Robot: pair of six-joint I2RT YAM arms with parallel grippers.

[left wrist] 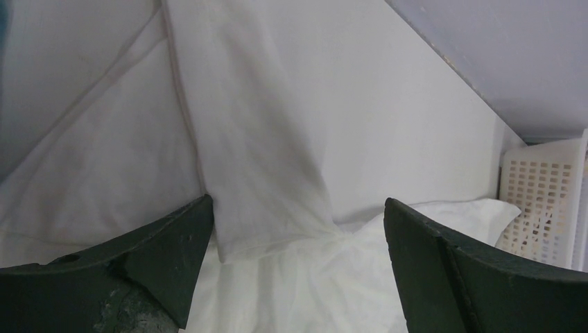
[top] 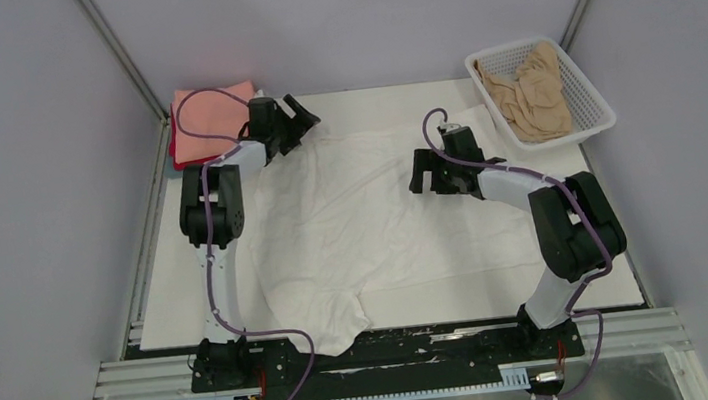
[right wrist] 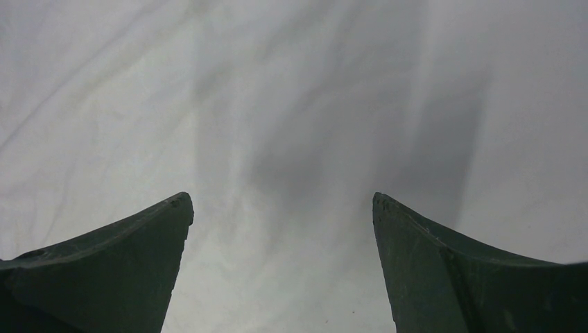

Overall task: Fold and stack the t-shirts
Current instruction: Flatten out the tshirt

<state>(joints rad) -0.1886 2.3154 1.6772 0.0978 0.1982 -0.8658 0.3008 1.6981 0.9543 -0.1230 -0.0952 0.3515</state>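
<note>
1 white tee across tbl

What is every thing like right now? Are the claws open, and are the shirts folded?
left claw, open, holding nothing
right claw, open, holding nothing
white t-shirt, spread on the table, wrinkled, not folded
salmon-pink t-shirt, folded, on top of the pile
red t-shirt, under the pink one, only its edge shows
tan t-shirt, crumpled in the basket
basket, upright
</note>
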